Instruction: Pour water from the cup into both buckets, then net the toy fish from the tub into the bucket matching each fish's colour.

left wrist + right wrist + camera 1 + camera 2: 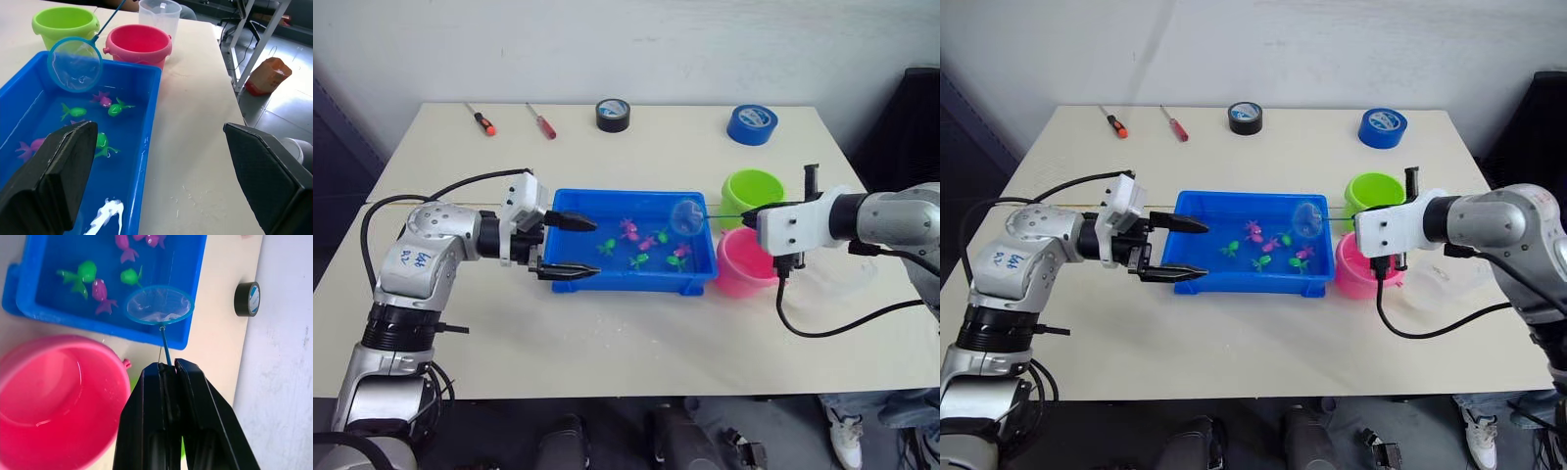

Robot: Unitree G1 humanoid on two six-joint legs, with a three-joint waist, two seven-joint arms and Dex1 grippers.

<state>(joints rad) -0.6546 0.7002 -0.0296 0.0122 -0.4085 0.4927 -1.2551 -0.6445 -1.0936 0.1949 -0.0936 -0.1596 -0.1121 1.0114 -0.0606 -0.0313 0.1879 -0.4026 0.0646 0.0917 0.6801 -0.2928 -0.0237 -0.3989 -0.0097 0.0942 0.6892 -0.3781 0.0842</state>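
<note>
Left eye view: tub (570, 277) on beige table (636, 338).

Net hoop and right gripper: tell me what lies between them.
Just the net's thin handle, running from the hoop to the right gripper, crossing the tub rim in the right wrist view.

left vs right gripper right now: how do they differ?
Left gripper: black fingers spread apart and holding nothing, at the left end of the bright blue rectangular plastic tub. Right gripper: fingers shut on the thin handle of the small round light-blue-hooped net, whose hoop hangs over the tub's right end, near the lime green plastic bucket and pink plastic bucket. Shared: both point inward toward the tub.
</note>
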